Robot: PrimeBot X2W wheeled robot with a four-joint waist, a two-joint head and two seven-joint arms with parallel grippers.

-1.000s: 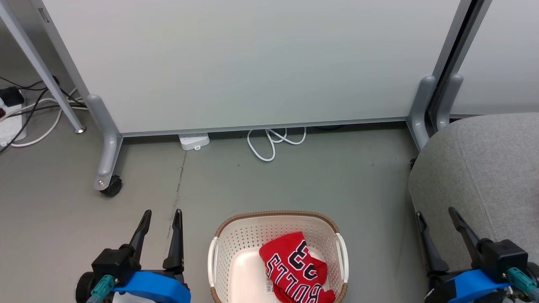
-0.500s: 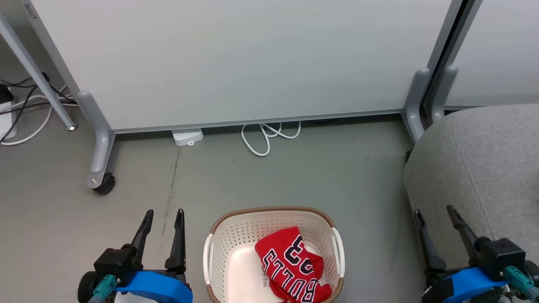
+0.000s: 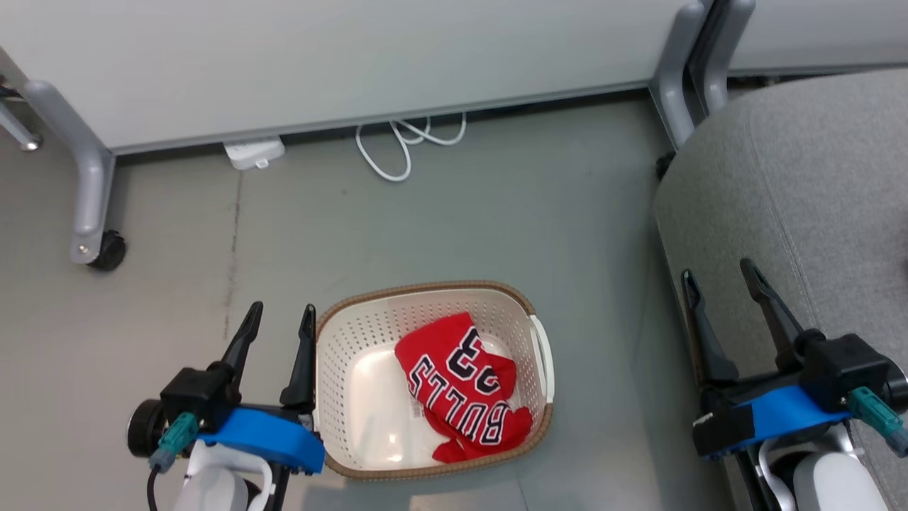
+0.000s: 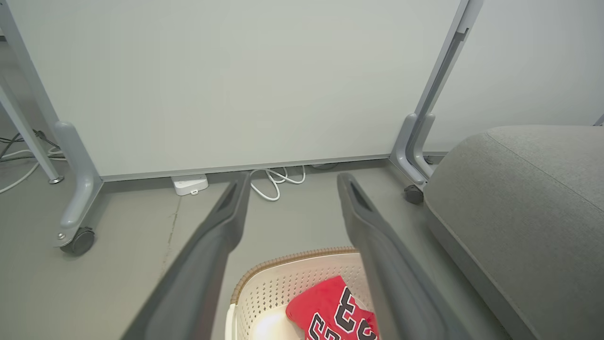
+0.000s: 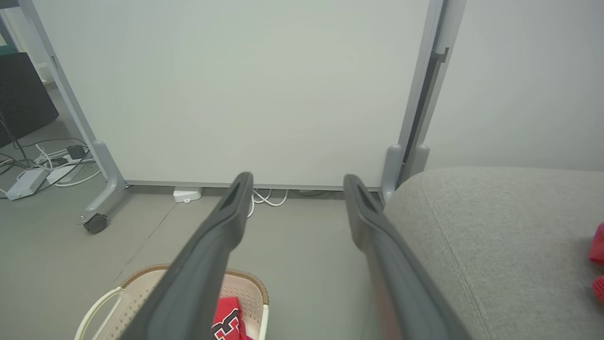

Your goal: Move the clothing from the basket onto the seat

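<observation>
We see jersey (image 3: 457, 387) in basket (image 3: 425, 289), just right of left gripper (image 3: 282, 309) fingers, long axis running far-left to near-right. Left gripper nearer; right gripper (image 3: 717, 270) by seat (image 3: 801, 177), well apart. Both spread wide, empty.

Grey floor (image 3: 440, 213); wheeled white partition (image 3: 319, 57); cables (image 3: 404, 142).

In the right wrist view red fabric (image 5: 599, 248) on the seat (image 5: 495, 245) is cut off at the right edge

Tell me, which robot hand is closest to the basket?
The left hand, right beside the basket; the right hand is by the grey seat.
</observation>
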